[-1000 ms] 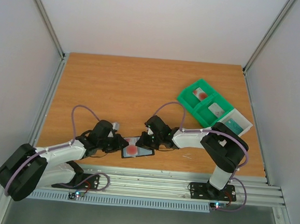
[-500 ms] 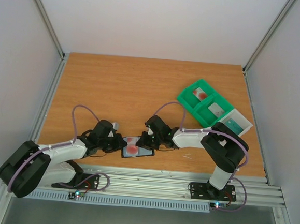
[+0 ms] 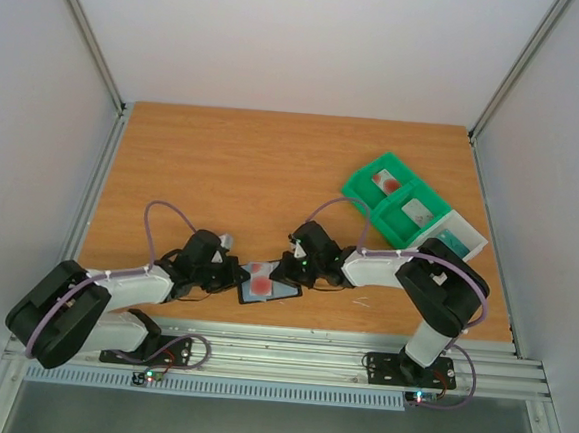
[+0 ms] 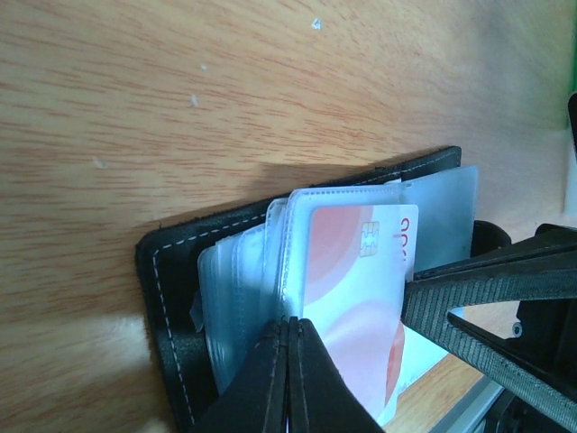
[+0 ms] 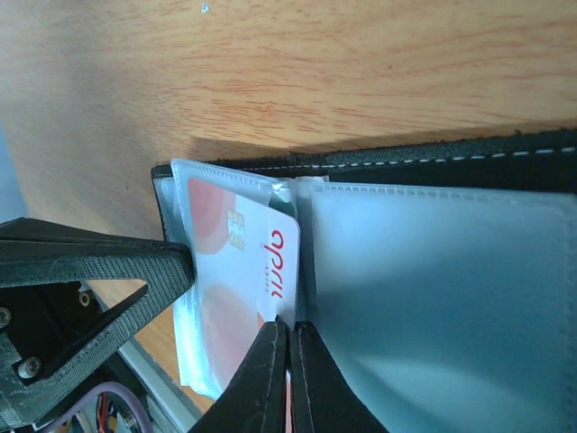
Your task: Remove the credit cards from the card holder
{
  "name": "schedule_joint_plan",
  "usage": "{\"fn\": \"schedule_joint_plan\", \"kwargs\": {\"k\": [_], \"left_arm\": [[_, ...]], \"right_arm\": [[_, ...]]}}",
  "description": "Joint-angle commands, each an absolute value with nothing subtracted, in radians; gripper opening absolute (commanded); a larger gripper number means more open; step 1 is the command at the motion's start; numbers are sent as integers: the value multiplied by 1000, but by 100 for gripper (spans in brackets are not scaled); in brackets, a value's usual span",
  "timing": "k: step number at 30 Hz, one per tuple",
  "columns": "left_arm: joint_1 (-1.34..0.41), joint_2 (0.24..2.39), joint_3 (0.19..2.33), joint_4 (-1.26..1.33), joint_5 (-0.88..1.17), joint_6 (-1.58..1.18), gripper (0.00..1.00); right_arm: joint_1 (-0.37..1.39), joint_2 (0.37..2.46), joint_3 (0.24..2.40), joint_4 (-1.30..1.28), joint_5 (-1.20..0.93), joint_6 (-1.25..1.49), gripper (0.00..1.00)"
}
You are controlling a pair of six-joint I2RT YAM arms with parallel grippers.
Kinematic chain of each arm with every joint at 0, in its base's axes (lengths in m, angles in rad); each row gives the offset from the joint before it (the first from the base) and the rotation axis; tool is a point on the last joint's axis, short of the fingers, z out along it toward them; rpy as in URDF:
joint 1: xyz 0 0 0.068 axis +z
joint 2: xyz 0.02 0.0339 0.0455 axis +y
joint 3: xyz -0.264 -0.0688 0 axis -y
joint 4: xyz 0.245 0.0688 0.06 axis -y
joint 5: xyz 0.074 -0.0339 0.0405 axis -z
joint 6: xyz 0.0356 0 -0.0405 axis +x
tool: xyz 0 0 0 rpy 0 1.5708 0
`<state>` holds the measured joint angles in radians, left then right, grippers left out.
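Right pincer [image 5: 288, 338], newly moved toward 3 o'clock, is clamped on the pale red-marked plastic card [image 4: 352, 271]; left pincer [image 4: 288, 334], clamped at 9 o'clock, anchors the black bifold card holder [image 4: 171, 271], so withdrawal looks ready.

The pale credit card [image 5: 236, 271] bears red lettering, seemingly "apri"; smaller print unreadable.

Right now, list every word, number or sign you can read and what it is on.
"apr…": red lettering on the pale credit card in the card holder; last letters unclear.
Smaller print beside it: too small to read.
Cards in the green tray: too blurred to read.
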<state>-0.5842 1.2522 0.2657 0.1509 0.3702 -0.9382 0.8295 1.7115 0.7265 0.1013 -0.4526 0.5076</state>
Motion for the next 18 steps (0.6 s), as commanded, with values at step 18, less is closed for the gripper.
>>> {"fn": "schedule_joint_plan", "kwargs": {"k": [18], "left_arm": [[-589,1327,251,66,312,-916,1]], "right_arm": [[750,1662,630,208,-520,519,1]]}}
